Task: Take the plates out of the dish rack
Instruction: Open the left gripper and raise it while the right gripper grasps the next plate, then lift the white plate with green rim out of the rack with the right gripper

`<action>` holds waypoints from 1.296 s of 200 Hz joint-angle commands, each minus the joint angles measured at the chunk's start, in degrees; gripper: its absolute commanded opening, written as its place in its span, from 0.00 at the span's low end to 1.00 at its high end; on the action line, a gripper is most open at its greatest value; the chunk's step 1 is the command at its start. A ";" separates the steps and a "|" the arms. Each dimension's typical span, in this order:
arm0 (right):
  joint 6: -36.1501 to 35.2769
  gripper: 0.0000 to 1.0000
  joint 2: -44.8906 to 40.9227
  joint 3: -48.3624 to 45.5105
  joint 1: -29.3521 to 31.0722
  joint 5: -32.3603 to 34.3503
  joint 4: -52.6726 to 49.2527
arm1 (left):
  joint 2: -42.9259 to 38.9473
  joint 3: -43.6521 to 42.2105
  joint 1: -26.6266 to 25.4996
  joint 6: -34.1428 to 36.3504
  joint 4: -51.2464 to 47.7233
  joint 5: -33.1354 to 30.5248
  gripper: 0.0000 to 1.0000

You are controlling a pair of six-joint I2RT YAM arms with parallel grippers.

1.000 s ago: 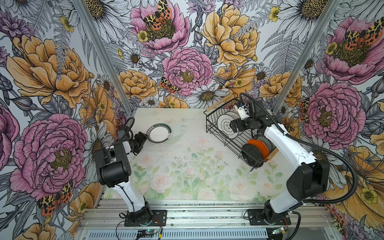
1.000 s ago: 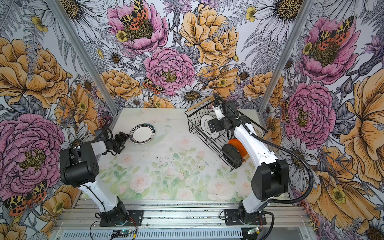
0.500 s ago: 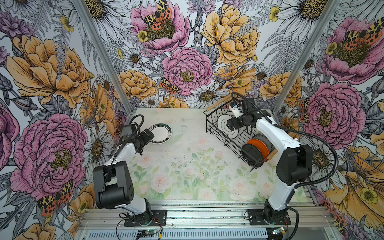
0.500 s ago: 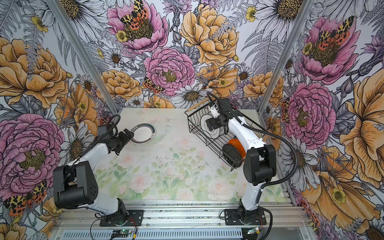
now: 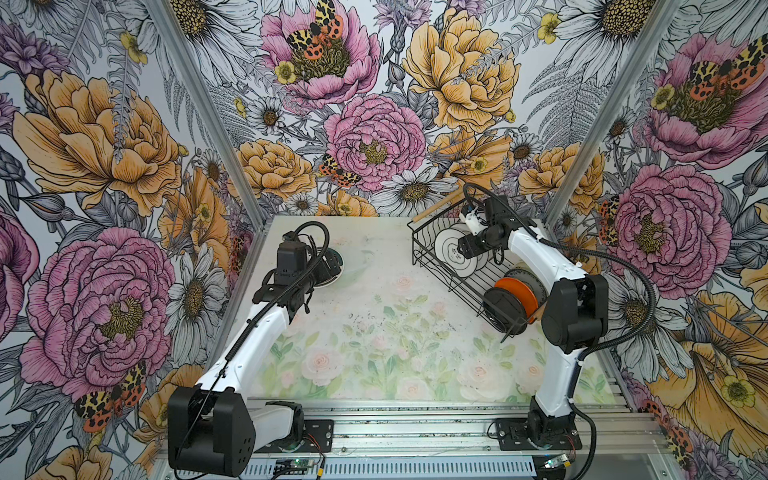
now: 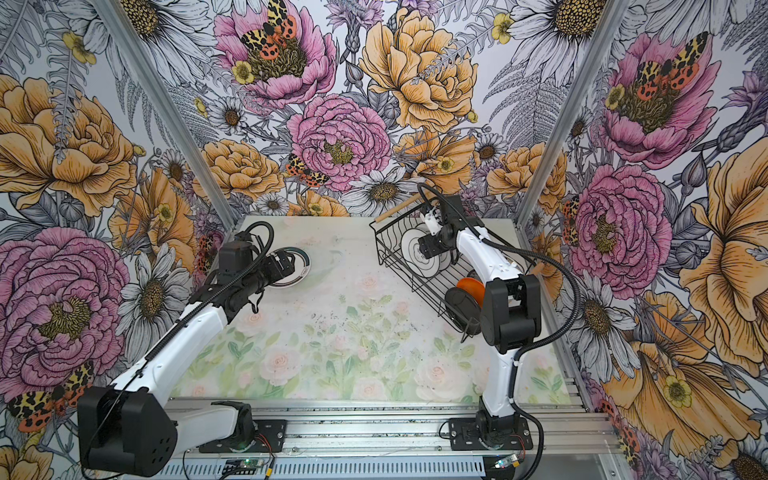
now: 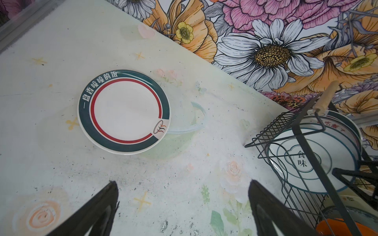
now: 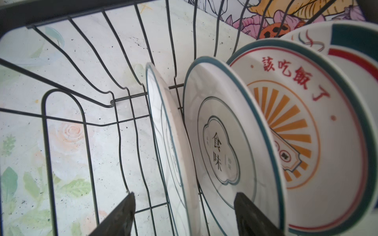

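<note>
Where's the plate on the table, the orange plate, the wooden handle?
Plate on the table (image 7: pixel 124 110): left wrist view, white centre.
Orange plate (image 5: pixel 517 291): in a top view, rim.
Wooden handle (image 7: pixel 327 96): left wrist view, mid-rod.

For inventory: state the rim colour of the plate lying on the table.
Round white plate: dark teal rim, red inner ring. Left wrist view best.

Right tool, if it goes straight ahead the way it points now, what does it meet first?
Most likely the front white plate standing on edge in the dish rack, which lies between the open fingers of the right tool; the second plate sits just behind one fingertip, depth unclear.
</note>
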 commanded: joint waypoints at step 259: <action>-8.33 0.00 1.25 3.44 -2.37 -6.65 0.31 | 9.09 6.76 -19.26 13.47 3.39 -21.51 0.99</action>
